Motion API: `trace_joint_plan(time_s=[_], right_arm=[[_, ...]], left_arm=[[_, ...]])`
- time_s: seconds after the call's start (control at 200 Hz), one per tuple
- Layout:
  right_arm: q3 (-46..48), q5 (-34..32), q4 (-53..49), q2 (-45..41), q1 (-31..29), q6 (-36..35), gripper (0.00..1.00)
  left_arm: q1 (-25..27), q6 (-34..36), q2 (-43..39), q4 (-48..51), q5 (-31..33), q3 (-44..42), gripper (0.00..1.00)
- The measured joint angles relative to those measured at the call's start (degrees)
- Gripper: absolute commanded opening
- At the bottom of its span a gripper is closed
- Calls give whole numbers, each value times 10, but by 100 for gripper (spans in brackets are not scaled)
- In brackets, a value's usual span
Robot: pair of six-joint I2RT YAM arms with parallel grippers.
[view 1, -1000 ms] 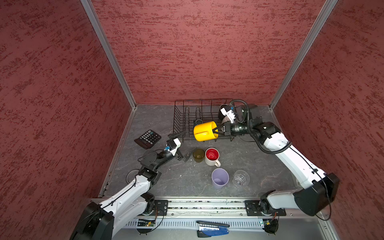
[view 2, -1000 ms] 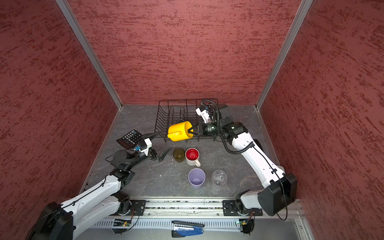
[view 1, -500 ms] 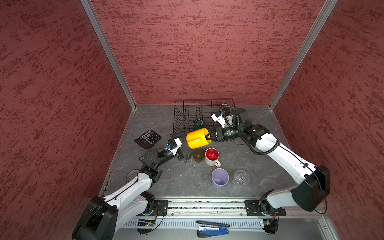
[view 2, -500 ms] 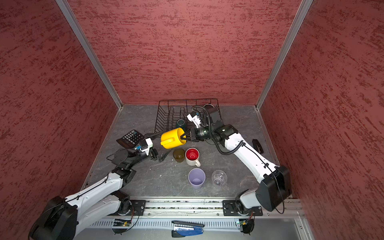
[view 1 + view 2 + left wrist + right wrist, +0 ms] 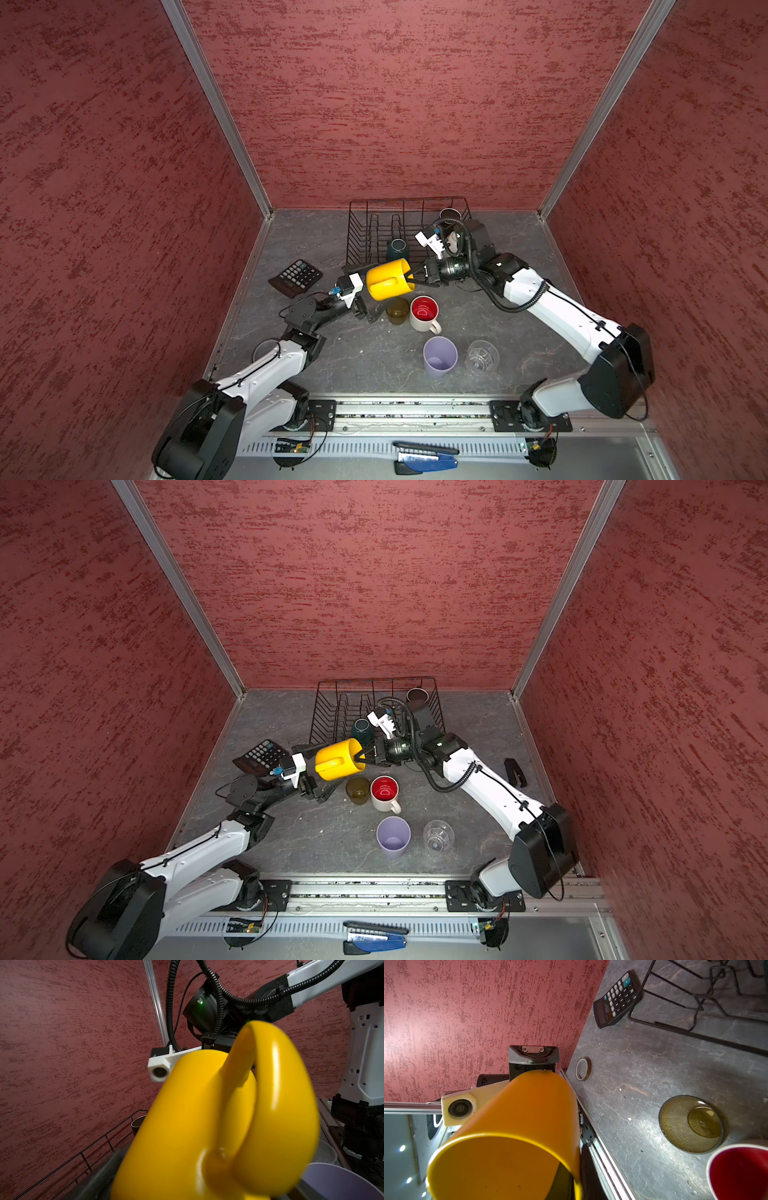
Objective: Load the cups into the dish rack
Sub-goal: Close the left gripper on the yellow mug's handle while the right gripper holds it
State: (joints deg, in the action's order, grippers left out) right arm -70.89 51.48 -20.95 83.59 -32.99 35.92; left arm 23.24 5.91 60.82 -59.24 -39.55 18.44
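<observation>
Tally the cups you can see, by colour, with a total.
yellow mug: 1
teal mug: 1
dark cup: 1
olive tumbler: 1
red-lined white mug: 1
lavender tumbler: 1
clear glass tumbler: 1
whitish cup: 1
Total: 8

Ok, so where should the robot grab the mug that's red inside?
By its rim, from straight above. The red-lined mug stands upright with its mouth open, so the wall can probably be pinched, one jaw inside and one outside. Pick the rim's right side: the olive tumbler crowds its left, and the handle sticks out toward the front.
</observation>
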Motion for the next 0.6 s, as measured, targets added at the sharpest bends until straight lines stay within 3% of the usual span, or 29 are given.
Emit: trace_joint_plan(time_s=[0.466,0.601], right_arm=[[14,30,44,28,-15,37,0],[15,33,47,30,-17,44,0]], left_arm=[[-10,-29,19,-38,-47,1,93],[-11,-32,19,-41,-60,5,83]])
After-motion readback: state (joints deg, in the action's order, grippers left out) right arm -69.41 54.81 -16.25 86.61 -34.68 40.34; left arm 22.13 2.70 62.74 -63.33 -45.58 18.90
